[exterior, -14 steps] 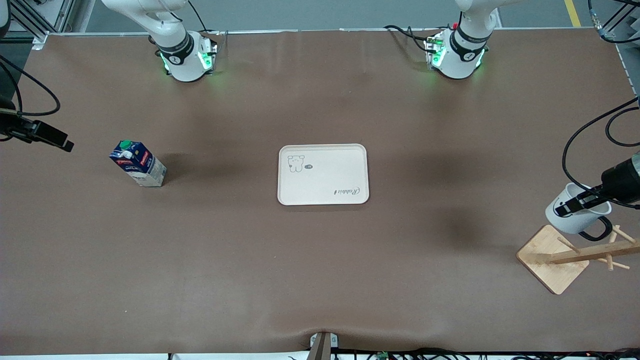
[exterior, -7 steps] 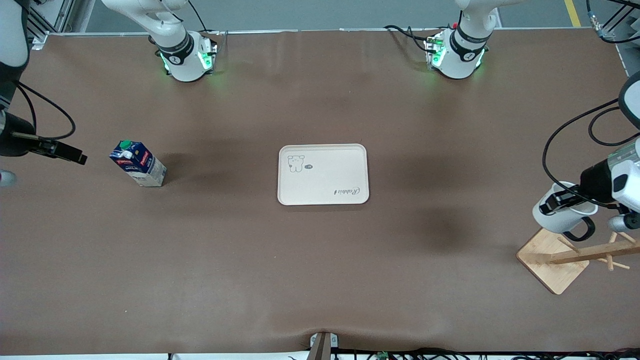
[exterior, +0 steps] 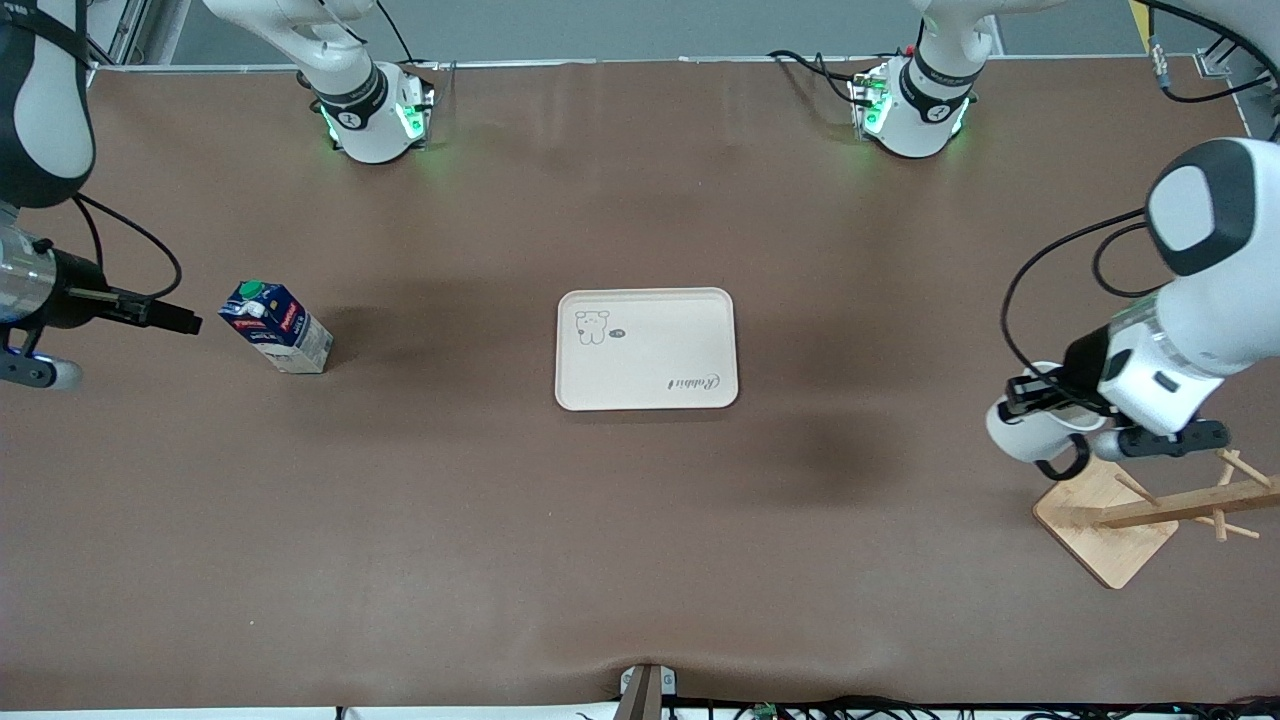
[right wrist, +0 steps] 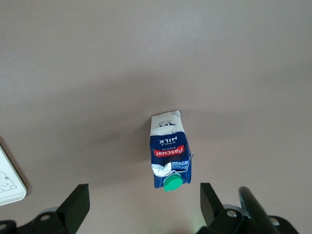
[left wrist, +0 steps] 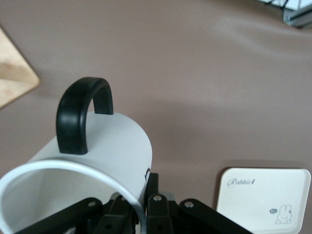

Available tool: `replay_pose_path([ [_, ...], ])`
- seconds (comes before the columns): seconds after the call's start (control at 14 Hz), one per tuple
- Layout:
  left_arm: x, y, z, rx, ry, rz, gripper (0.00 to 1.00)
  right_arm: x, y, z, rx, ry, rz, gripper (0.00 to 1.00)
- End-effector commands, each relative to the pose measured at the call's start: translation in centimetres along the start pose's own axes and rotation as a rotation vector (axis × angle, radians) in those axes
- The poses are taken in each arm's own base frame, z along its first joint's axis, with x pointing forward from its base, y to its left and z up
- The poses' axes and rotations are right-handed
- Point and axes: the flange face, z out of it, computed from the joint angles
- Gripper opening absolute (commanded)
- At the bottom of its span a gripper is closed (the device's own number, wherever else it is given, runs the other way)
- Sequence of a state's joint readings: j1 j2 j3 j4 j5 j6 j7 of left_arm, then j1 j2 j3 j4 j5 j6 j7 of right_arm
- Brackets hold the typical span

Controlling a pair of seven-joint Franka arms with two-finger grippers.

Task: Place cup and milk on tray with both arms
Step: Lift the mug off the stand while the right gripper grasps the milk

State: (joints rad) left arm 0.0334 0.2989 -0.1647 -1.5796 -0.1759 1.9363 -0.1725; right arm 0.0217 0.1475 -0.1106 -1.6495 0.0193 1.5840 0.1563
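Observation:
My left gripper is shut on the rim wall of the white cup and holds it in the air by the wooden rack, toward the left arm's end of the table. In the left wrist view the cup shows its black handle, with one finger inside the rim and one outside. The milk stands upright toward the right arm's end. My right gripper is open beside the milk, apart from it; the milk lies between its fingers in the right wrist view. The cream tray lies at the table's middle, with nothing on it.
A wooden mug rack with pegs stands on a square base near the left arm's end, nearer to the front camera than the cup. The tray's corner also shows in the left wrist view.
My left gripper has carried the cup off the rack and toward the tray. My right gripper has come closer to the milk.

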Motion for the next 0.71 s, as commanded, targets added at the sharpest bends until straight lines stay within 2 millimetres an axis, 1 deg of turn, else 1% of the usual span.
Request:
replay_pose_path([
  [0.0, -0.5, 3.4, 2.3, 0.031, -0.036, -0.038, 0.00, -0.7, 0.8, 1.9, -0.001, -0.017, 0.014, 1.00],
  [0.14, -1.3, 5.8, 3.6, 0.077, -0.042, -0.029, 0.00, -1.5, 1.2, 4.3, 0.009, 0.019, 0.015, 1.00],
  [0.21, -1.5, 6.5, 4.3, 0.089, -0.048, -0.027, 0.00, -1.9, 1.7, 5.3, 0.013, 0.020, 0.022, 1.00],
  [0.29, -1.6, 6.8, 4.6, 0.090, -0.052, -0.026, 0.00, -2.2, 2.3, 6.2, 0.015, 0.011, 0.032, 1.00],
  [0.43, -2.0, 8.0, 5.7, 0.095, -0.068, -0.005, 0.00, -2.9, 2.3, 7.5, 0.021, 0.031, 0.029, 1.00],
  [0.5, -2.5, 9.1, 6.5, 0.100, -0.080, 0.016, 0.00, -3.2, 2.4, 8.6, 0.020, 0.022, 0.029, 1.00],
  [0.64, -3.0, 10.4, 6.7, 0.102, -0.092, 0.032, 0.00, -4.3, 2.7, 10.4, 0.026, 0.038, 0.023, 1.00],
])
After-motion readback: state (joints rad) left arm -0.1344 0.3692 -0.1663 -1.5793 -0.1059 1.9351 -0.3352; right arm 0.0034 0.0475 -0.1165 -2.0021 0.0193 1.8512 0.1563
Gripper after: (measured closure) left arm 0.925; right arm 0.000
